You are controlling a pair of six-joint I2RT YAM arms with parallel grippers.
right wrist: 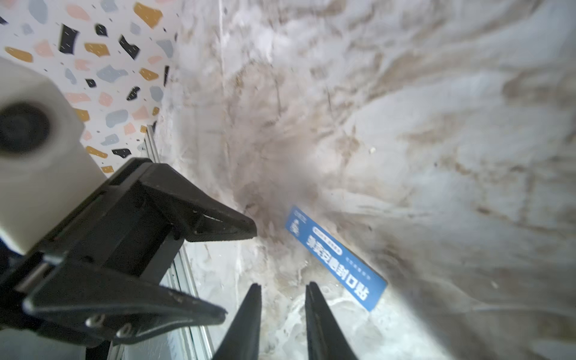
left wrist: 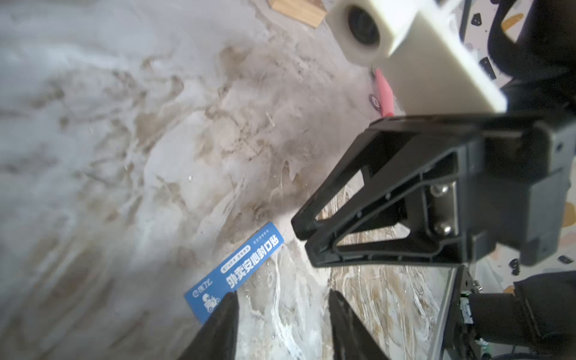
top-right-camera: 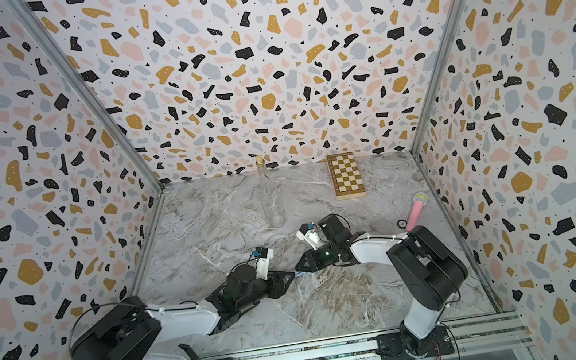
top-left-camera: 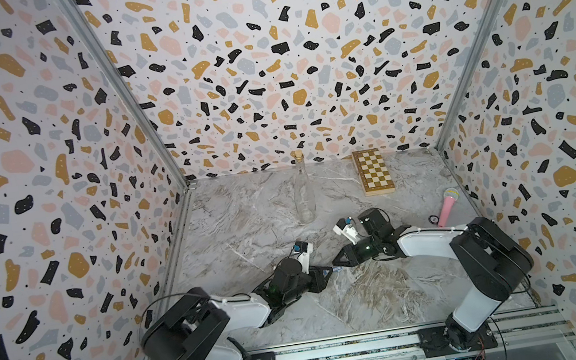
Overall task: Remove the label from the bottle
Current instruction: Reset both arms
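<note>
Bottle [top-left-camera: 303, 190] one, upright; label [left wrist: 234, 274] one, apart.

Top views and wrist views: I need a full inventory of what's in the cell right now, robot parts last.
table: one, grey marble
bottle: one, clear with tan cork, upright, back centre
label: one, blue with white print, on the table, front centre, off the bottle
chessboard: one, tan and cream, back right
toy microphone: one, pink, lying near the right wall
small round item: one, dark, beside the microphone; unidentifiable
left end effector: one, black, open, finger by the label's end
right end effector: one, black, open, empty
</note>
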